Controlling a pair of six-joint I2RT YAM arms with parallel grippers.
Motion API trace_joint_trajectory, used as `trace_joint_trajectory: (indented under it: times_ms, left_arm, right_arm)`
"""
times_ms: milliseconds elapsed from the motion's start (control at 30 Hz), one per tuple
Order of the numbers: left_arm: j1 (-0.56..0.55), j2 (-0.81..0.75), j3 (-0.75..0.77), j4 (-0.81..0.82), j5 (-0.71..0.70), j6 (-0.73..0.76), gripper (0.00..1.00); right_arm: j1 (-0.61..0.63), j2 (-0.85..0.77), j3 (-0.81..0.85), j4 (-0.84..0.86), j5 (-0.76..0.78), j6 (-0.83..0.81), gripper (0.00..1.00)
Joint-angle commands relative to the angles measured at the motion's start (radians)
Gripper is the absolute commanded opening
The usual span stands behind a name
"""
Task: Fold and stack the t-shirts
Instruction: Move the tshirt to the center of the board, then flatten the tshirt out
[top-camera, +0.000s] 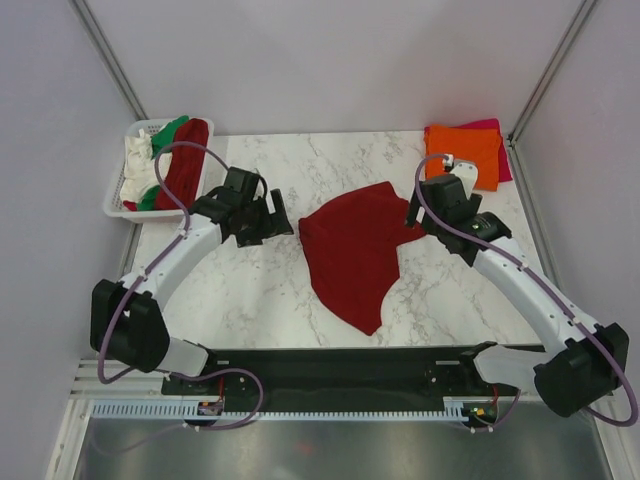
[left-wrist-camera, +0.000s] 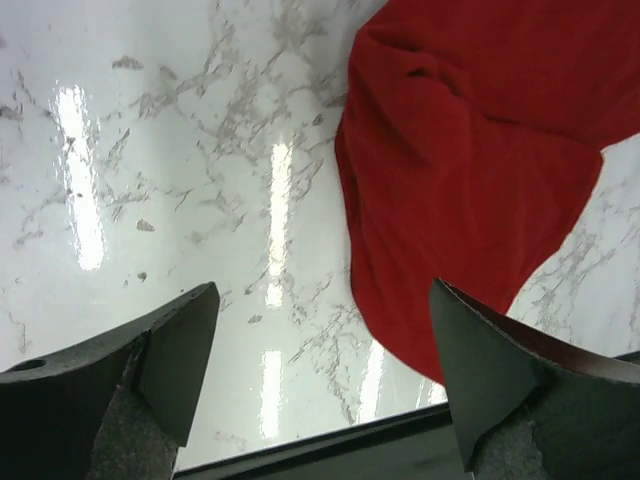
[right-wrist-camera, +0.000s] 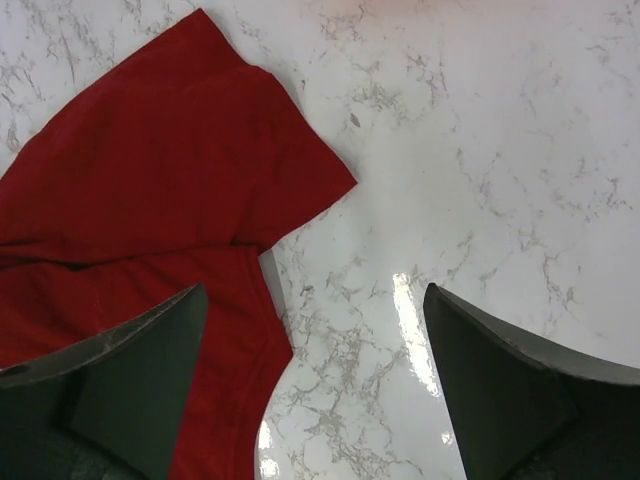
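The top camera looks steeply down from high behind the near edge of the desk (top-camera: 250, 290), taking in the whole dark red t-shirt (top-camera: 355, 250). Each wrist camera hangs close over the marble, facing down past its own pincer. The left pincer (left-wrist-camera: 322, 288) is just left of the shirt and the right pincer (right-wrist-camera: 315, 290) is at the shirt's right sleeve. All three views share that shirt.

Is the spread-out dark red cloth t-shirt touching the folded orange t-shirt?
No, the dark red cloth t-shirt lies mid-table, well apart from the folded orange t-shirt in the far right corner.
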Motion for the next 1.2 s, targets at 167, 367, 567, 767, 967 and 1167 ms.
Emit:
trace_joint_trajectory:
  times_ms: [167, 367, 567, 767, 967, 1167]
  left_arm:
    - [-0.359, 0.010, 0.087, 0.138, -0.169, -0.071, 0.92]
    - [-0.477, 0.142, 0.118, 0.144, -0.181, -0.135, 0.91]
    - [-0.485, 0.060, 0.023, 0.150, -0.218, -0.128, 0.91]
    - [-0.482, -0.109, -0.117, 0.149, -0.292, -0.132, 0.92]
    - [-0.471, -0.272, -0.235, 0.149, -0.309, -0.134, 0.93]
    - [-0.447, -0.387, -0.299, 0.143, -0.361, -0.151, 0.93]
  right_arm:
    - [-0.029, 0.100, -0.059, 0.088, -0.133, 0.037, 0.98]
    - [-0.100, 0.196, -0.136, 0.224, -0.392, 0.018, 0.89]
    - [-0.087, 0.336, -0.184, 0.387, -0.545, 0.041, 0.74]
    - [-0.067, 0.448, -0.164, 0.419, -0.517, 0.046, 0.68]
    - [-0.041, 0.538, -0.145, 0.487, -0.543, 0.038, 0.35]
    - [0.063, 0.451, 0.182, 0.237, -0.350, -0.121, 0.00]
